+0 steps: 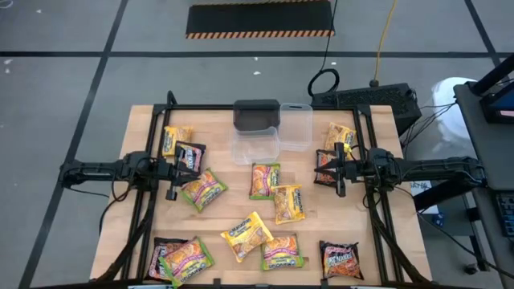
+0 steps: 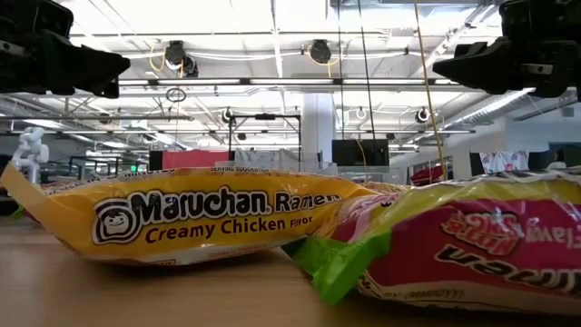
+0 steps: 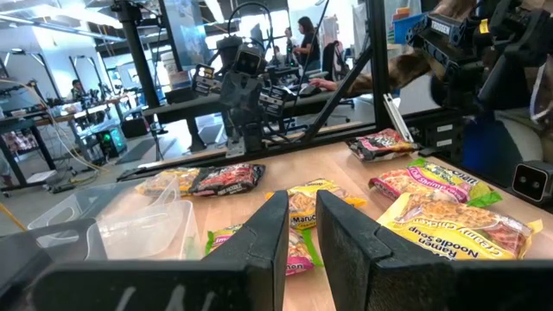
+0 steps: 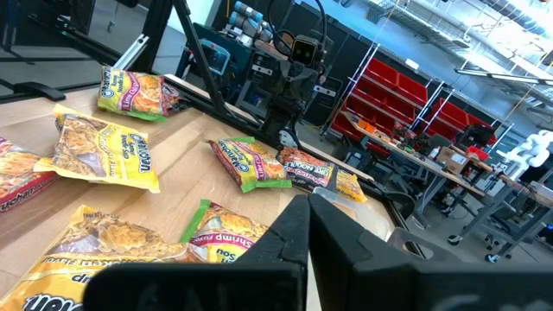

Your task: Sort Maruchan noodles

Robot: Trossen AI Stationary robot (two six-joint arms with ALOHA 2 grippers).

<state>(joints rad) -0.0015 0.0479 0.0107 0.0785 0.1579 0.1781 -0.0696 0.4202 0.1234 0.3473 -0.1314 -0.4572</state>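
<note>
Maruchan noodle packets lie flat and scattered on the wooden table [image 1: 144,201]. Yellow ones [image 1: 247,235] [image 1: 288,202], green-edged ones [image 1: 203,189] [image 1: 265,179] and dark ones [image 1: 340,259] [image 1: 189,155] are among them. My left gripper [image 1: 172,173] hovers over the table's left side, beside a dark packet and a green-edged one, with its fingers [image 3: 268,246] a narrow gap apart. My right gripper [image 1: 341,170] hovers at the right side over a dark packet [image 1: 325,168], fingers [image 4: 289,238] together. In the low view a yellow packet [image 2: 200,222] and a green-pink one [image 2: 454,250] fill the front.
Two clear plastic tubs [image 1: 254,147] [image 1: 295,126] and a dark grey box [image 1: 256,115] stand at the table's far middle. A black frame [image 1: 369,201] runs along the table's sides. Bare wood shows in the table's middle near part. People sit in the room beyond [image 3: 307,39].
</note>
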